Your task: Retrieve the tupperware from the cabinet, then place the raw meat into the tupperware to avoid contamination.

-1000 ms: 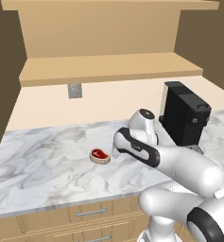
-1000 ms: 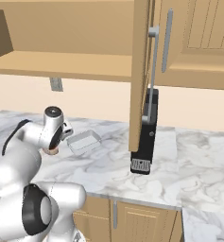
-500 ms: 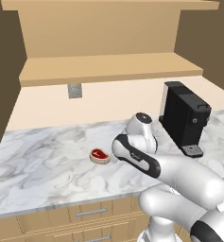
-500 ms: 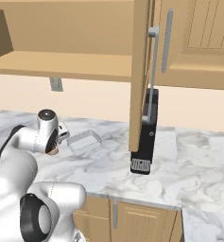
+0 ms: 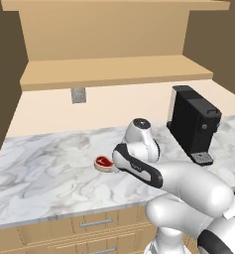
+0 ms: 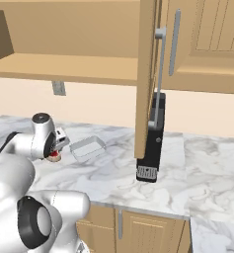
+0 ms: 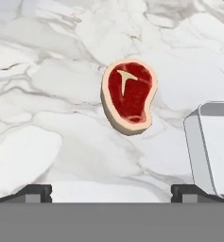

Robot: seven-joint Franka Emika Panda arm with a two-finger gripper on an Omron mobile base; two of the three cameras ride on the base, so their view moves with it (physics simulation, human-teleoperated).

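The raw meat (image 7: 128,94), a small red steak slice with a pale bone mark and a tan rim, lies flat on the marble counter (image 5: 44,173). My gripper (image 7: 112,191) hovers over it, open, its two dark tips spread wide with nothing between them. The steak sits ahead of the tips, a little right of centre. The tupperware (image 6: 88,148), a shallow pale grey container, rests on the counter just right of the meat (image 6: 53,157); in the hand view its corner (image 7: 209,142) enters from the right. The cabinet door (image 6: 147,74) stands open.
A tall black coffee machine (image 5: 193,124) stands on the counter to the right, partly behind the open door's edge and its grey bar handle (image 6: 160,74). A wooden shelf (image 5: 114,72) runs above the counter. Drawers (image 5: 96,223) sit below the counter's front edge.
My hand has shifted a little left and down, closer over the meat. The meat and the tupperware have stayed where they were.
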